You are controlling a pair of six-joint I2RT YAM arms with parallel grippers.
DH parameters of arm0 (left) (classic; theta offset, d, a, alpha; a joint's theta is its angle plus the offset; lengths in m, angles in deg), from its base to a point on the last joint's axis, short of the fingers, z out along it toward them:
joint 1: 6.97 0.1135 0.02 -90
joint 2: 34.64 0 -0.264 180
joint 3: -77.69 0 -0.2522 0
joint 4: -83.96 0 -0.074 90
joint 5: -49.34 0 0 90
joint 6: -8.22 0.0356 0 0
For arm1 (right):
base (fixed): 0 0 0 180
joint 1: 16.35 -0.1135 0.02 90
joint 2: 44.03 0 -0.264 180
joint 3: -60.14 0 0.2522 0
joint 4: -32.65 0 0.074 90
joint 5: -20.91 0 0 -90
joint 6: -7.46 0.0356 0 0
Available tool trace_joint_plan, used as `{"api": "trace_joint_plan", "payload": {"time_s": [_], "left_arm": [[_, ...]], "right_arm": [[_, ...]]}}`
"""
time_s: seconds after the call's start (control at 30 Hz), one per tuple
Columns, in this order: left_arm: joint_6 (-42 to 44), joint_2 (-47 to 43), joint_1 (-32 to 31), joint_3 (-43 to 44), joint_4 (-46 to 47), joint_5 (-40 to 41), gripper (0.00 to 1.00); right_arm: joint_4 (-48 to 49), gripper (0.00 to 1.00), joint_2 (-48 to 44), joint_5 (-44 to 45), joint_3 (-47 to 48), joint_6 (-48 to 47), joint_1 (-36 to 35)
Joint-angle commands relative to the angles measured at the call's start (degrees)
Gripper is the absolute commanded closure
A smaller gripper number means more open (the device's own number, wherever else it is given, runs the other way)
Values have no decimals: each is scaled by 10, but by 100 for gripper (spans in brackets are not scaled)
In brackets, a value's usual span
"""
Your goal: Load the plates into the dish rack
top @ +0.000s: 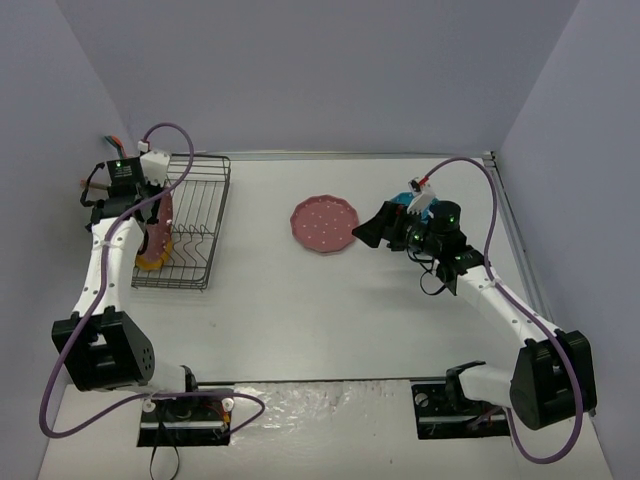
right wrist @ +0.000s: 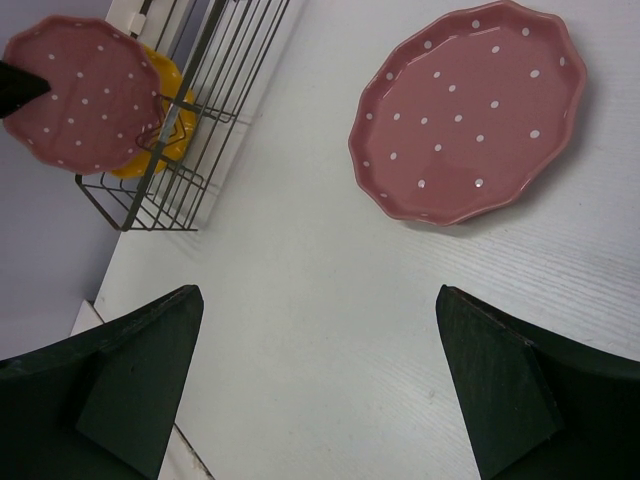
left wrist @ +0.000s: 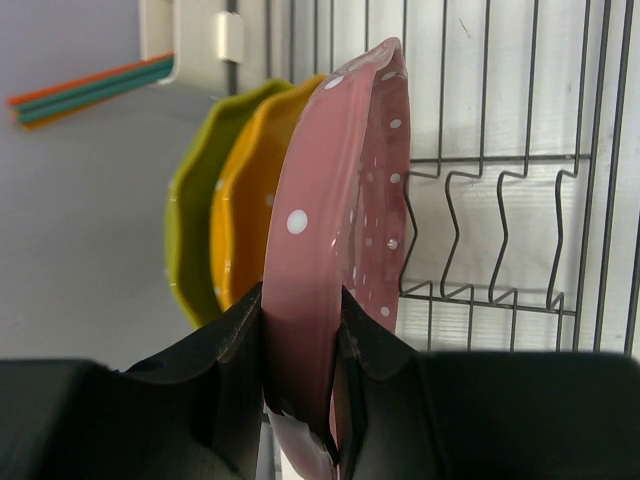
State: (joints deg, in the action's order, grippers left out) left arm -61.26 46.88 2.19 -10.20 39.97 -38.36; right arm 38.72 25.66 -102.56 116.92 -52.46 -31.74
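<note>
Pinching an upright pink plate over the dish rack is the left tool; the right tool gapes wide.

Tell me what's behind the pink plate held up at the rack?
An orange-yellow plate, then a lime-yellow plate, both standing on edge. The held pink plate covers much of each; their footing in the dish rack is hidden.

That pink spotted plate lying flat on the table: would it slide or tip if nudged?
The pink plate looks rigid and glossy, so it would likely slide on the smooth table rather than bend. Lying flat with a low rim, it seems unlikely to tip or roll. Its scalloped edge might chip if dropped, though the material is unclear.
</note>
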Motion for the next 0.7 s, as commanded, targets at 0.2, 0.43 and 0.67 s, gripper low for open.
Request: {"api": "trace_joint_plan", "payload": {"time_s": [0.2, 0.43, 0.67], "left_arm": [[-26, -13, 14, -28, 157, -4, 98], [-40, -1, 20, -44, 172, -4, 80], [-42, -9, 20, -54, 182, 3, 58]], "right_arm": [[42, 0, 7, -11, -10, -11, 3], [44, 0, 20, -8, -18, -12, 3], [47, 0, 26, -6, -21, -13, 3]]}}
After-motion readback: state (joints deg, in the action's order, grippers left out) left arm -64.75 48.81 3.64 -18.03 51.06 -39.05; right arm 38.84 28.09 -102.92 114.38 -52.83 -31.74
